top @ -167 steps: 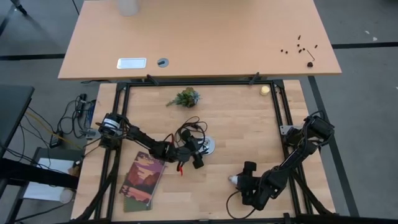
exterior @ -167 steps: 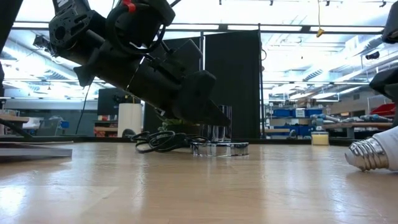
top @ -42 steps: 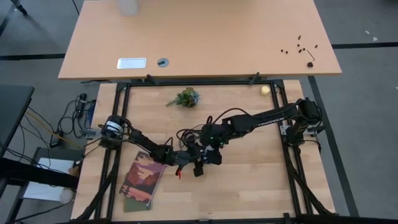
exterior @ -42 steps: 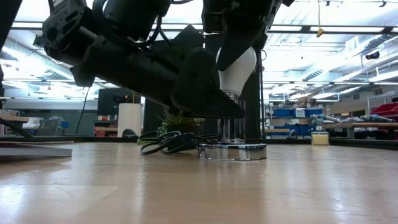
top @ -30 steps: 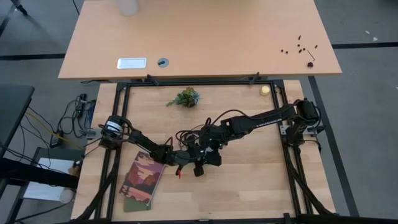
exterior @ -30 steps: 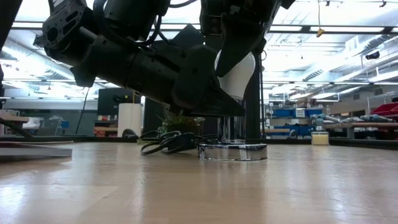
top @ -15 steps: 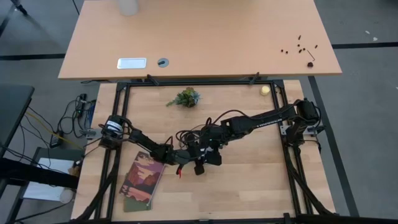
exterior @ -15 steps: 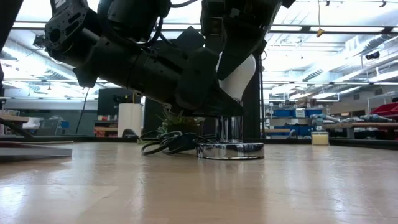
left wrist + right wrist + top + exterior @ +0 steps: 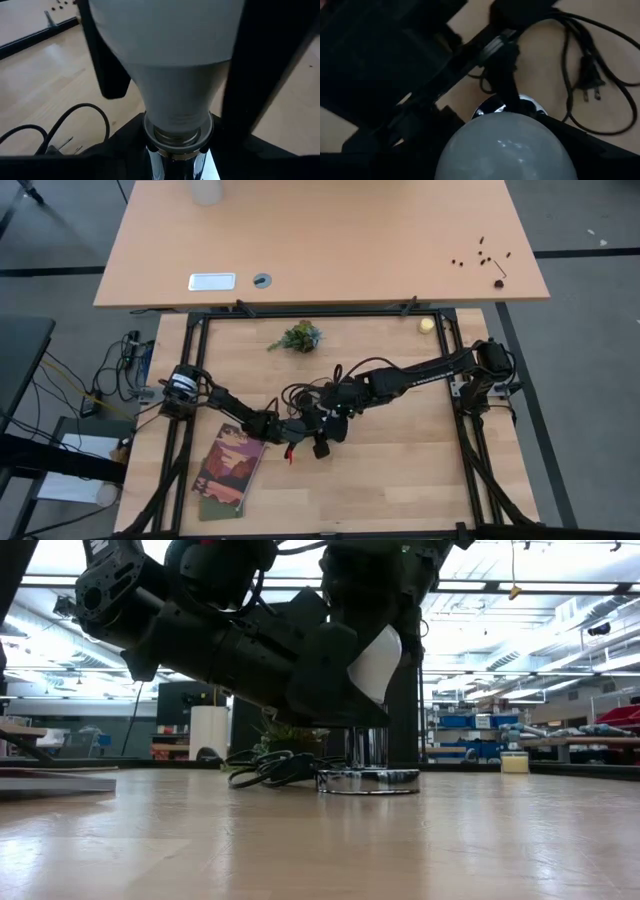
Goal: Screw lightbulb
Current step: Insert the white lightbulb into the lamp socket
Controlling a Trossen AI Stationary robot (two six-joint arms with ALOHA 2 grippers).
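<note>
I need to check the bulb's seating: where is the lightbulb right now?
In the low view, the lightbulb stands tilted over the chrome socket base near the table's middle, held by the right tool.

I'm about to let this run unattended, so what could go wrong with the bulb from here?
1. The white frosted pear-shaped lightbulb looks tilted over the shiny chrome socket base, so its thread may cross or jam.
2. The right gripper holds the bulb by its glass alone; it could slip.
3. The left gripper steadies the socket's neck just below, so the crowded arms may collide, and the loose black power cord could snag.
</note>
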